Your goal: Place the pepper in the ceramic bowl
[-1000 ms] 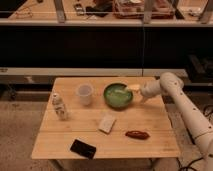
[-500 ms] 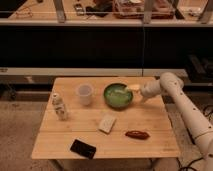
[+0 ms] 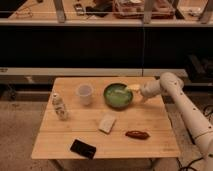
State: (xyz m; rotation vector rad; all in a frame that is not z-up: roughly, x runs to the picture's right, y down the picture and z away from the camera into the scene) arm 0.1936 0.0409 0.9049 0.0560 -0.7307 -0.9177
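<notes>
The single camera is looking down at the whole table (image 3: 60, 145) from mid-distance, facing dark shelving (image 3: 100, 47); the end effector (image 3: 134, 89) is hovering beside the ceramic bowl (image 3: 118, 96).

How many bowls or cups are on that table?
2: the white cup left of centre, the ceramic bowl to its right. The gripper is at the bowl's right rim.

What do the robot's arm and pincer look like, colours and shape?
The arm is smooth white, made of thick rounded tube-like segments with a bulbous joint. Small dark dots show along it. Its pincer, at the right rim of the ceramic bowl, looks white too.
</notes>
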